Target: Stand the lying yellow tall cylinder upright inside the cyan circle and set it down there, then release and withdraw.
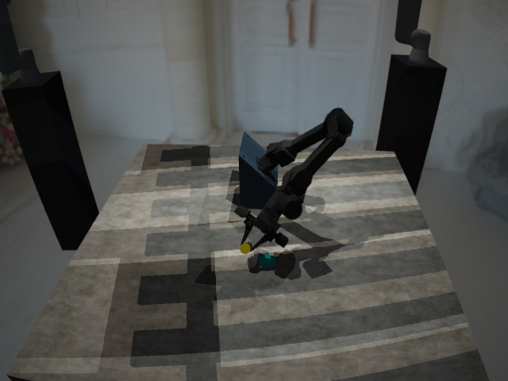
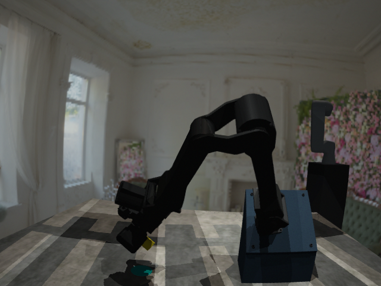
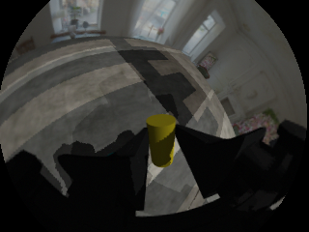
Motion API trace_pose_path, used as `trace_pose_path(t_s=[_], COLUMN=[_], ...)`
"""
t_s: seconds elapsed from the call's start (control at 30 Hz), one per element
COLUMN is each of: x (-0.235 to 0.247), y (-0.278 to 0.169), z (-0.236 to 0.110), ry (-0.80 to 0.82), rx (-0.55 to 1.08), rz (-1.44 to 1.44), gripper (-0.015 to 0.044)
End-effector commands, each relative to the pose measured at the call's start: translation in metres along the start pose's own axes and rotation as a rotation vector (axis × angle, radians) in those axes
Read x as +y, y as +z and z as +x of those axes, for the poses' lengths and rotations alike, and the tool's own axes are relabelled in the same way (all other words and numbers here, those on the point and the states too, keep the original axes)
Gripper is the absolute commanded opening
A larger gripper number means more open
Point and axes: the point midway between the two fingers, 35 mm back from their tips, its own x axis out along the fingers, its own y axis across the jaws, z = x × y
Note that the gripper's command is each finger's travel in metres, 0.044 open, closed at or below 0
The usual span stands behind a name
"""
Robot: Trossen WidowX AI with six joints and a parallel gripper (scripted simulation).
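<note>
My gripper (image 1: 248, 247) (image 2: 144, 243) (image 3: 161, 130) is shut on the yellow tall cylinder (image 1: 245, 248) (image 2: 148, 243) (image 3: 161, 139) and holds it above the table, tilted. In the wrist view the cylinder stands between the two dark fingers with its round end showing. The cyan circle (image 1: 267, 260) (image 2: 141, 270) lies on the table just below and beside the gripper, partly in the arm's shadow. The cylinder is a little to the left of the circle in the top view and does not touch the table.
The arm's blue base box (image 1: 254, 176) (image 2: 278, 236) stands behind the gripper. Two black pillars (image 1: 49, 159) (image 1: 409, 118) flank the patterned table top (image 1: 328, 311).
</note>
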Motion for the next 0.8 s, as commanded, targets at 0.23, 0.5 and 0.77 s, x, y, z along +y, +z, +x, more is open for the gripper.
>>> trace_pose_path(t_s=[0.23,0.5,0.77], x=[0.0012,0.0026,0.0040], y=[0.0013,0.0016,0.0019], z=[-0.0025,-0.0048,-0.0080], ry=[-0.007,-0.006,-0.003], rx=[-0.078,-0.131,-0.185], rz=[0.022,0.036,0.053], gripper=[0.0105,0.0105,0.0105])
